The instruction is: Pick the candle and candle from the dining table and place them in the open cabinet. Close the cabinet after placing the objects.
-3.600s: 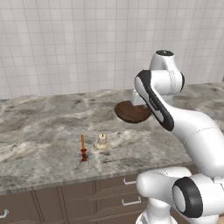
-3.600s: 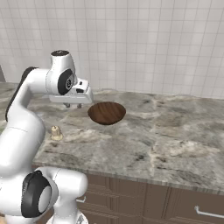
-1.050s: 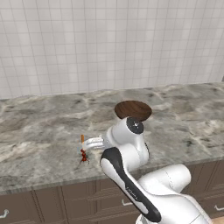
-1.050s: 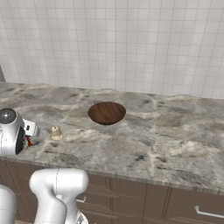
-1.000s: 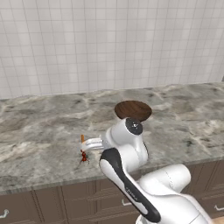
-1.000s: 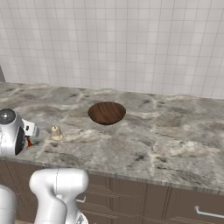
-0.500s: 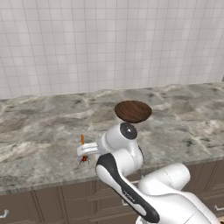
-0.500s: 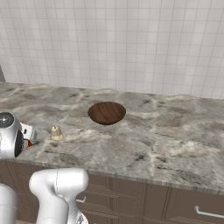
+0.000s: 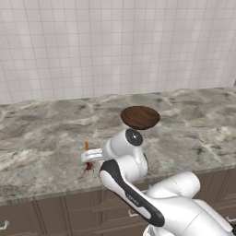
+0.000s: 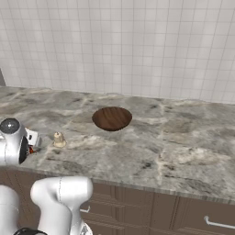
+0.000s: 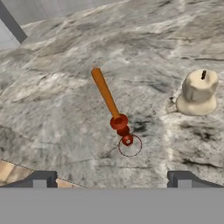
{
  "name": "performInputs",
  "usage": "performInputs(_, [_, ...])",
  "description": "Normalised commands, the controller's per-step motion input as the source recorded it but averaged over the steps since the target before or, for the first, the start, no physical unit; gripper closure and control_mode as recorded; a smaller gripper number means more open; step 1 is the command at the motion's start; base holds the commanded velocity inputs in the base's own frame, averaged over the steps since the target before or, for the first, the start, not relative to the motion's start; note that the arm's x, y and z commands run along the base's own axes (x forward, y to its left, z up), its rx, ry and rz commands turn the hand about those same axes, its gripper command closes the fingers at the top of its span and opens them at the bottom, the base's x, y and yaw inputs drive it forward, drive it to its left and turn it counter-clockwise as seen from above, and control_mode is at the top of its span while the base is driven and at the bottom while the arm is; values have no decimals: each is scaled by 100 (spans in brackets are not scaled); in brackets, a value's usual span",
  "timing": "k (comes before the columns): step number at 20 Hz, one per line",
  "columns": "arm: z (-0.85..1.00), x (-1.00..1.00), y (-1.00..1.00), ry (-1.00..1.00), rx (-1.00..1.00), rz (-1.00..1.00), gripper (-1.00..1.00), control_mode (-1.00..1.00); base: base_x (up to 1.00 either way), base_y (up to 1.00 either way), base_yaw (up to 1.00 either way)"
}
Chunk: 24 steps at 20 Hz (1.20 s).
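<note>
- The white arm folds low over the front edge of the grey-brown marbled stone tabletop (image 9: 41, 138), hand pointing down.
- Its fingers (image 11: 111, 177) stand wide apart, holding nothing, above the thin orange taper candle (image 11: 106, 94) in its red holder.
- The stubby cream candle (image 11: 198, 92) stands beside it, apparently untouched.
- A brown round bowl (image 10: 112, 118) sits further back, before the white tiled wall (image 10: 137, 46).

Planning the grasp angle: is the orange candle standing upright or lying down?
Upright. The orange candle rises from its red holder on the table; its slant in the hand view is perspective.
</note>
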Motion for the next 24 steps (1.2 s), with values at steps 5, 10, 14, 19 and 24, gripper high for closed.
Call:
performInputs(5, [-10,29,0,5,0,0,-100,-100,0,0,0])
performInputs(10, [-29,16,4,8,0,1,-100,-100,0,0,0])
performInputs(14, [-39,19,12,9,0,1,-100,-100,0,0,0])
performInputs(19, [-18,12,24,1,0,2,-100,-100,0,0,0])
performInputs(24, [-1,0,20,-3,0,4,-100,-100,0,0,0])
